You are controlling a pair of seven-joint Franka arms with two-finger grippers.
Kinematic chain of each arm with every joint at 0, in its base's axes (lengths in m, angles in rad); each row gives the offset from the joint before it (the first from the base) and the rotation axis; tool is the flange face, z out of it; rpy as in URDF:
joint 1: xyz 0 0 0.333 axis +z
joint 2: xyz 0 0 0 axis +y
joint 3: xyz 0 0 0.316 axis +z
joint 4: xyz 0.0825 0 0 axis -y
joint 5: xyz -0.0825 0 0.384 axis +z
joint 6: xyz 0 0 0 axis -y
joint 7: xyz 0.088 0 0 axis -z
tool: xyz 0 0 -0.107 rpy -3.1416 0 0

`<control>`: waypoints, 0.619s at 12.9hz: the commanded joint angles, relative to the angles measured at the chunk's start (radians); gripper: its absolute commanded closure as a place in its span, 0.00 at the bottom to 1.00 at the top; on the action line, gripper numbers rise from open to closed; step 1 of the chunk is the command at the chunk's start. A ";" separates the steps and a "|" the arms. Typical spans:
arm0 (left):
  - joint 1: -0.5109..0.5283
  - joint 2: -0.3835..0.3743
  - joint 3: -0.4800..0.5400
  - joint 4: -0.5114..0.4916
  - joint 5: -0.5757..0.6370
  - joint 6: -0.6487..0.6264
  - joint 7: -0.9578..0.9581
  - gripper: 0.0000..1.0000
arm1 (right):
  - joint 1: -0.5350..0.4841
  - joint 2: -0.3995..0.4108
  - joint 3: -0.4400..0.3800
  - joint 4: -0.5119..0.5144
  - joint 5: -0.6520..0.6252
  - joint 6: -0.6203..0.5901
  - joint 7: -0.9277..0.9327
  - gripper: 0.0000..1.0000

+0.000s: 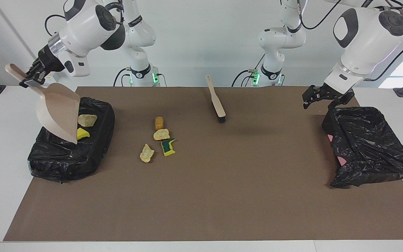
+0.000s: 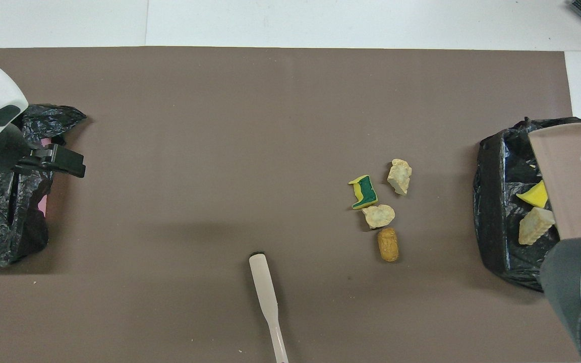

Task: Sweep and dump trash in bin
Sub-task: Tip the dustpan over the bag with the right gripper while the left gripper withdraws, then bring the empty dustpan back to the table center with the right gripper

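Observation:
My right gripper (image 1: pixel 30 79) is shut on the handle of the beige dustpan (image 1: pixel 58 112), which hangs tilted, mouth down, over the black-lined bin (image 1: pixel 105 120) at the right arm's end. In that bin lie a tan lump (image 1: pixel 87 120) and a yellow sponge piece (image 1: pixel 82 133) of trash, partly hidden by the pan (image 2: pixel 563 181). Several more trash pieces lie on the brown mat: a tan roll (image 1: pixel 158 123), two tan lumps (image 1: pixel 161 134) (image 1: pixel 147 153) and a green-and-yellow sponge (image 1: pixel 168 147). My left gripper (image 1: pixel 306 99) waits open and empty over the rim of the other bin.
A beige brush (image 1: pixel 216 99) with black bristles lies on the mat nearer to the robots than the loose trash. A second black-lined bin (image 1: pixel 369 147) stands at the left arm's end. The brown mat (image 1: pixel 222 192) covers most of the white table.

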 commanded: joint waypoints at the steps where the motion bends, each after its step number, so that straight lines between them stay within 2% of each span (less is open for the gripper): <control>1: 0.009 0.012 -0.007 0.025 0.016 -0.011 0.006 0.00 | -0.002 0.021 0.051 0.041 0.141 -0.056 0.143 1.00; 2: 0.009 0.012 -0.007 0.025 0.016 -0.011 0.006 0.00 | -0.002 0.024 0.055 0.044 0.244 -0.058 0.216 1.00; 5: 0.009 0.013 -0.007 0.025 0.016 -0.011 0.006 0.00 | 0.000 0.030 0.083 0.049 0.443 -0.053 0.518 1.00; 8: 0.009 0.013 -0.007 0.025 0.016 -0.011 0.006 0.00 | 0.076 0.094 0.103 0.087 0.576 -0.068 0.881 1.00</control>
